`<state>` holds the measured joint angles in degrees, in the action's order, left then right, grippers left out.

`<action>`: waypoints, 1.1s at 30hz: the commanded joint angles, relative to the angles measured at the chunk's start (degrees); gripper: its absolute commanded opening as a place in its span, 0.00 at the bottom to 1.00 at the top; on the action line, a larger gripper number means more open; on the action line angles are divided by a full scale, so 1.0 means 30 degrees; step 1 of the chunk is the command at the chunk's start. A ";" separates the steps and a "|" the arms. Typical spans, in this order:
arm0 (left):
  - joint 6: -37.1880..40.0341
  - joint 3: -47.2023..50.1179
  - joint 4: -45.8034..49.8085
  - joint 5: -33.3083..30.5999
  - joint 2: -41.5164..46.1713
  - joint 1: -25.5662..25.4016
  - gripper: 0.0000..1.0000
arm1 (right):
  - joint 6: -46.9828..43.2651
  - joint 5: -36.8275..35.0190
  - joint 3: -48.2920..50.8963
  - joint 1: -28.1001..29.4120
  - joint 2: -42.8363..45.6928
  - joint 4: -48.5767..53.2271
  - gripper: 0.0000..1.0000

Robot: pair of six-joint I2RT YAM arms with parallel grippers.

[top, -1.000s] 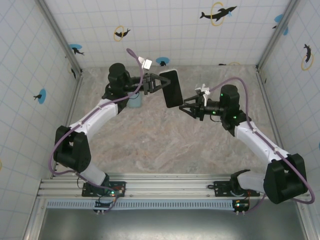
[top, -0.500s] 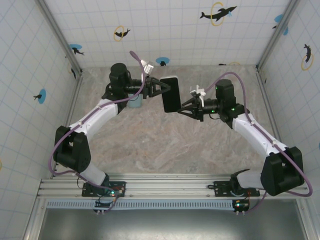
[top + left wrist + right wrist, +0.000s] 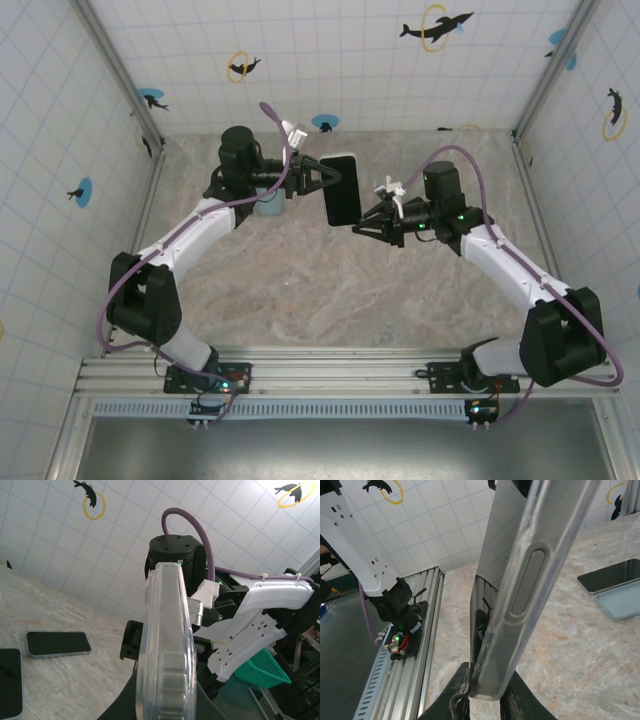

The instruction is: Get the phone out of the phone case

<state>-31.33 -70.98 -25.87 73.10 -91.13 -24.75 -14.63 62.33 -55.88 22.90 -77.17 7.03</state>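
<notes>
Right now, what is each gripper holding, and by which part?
Both hold the cased phone: the left gripper clamps one long edge, the right gripper the near corner on the opposite side.

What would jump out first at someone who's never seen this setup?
Over the marbled table, the left gripper and the right gripper meet in mid-air, both pinching one phone in a clear case. Dolphin stickers dot the tiled walls behind.
</notes>
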 commanded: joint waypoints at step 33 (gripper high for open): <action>-0.2354 0.0087 0.1066 0.1713 0.1833 -0.0844 0.00 | -0.6314 -0.7085 -0.1648 0.1476 0.0775 0.0134 0.02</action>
<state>-31.46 -70.76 -24.29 74.61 -88.68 -24.75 -28.93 50.96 -61.01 27.03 -76.14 16.47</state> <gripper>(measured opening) 0.139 0.146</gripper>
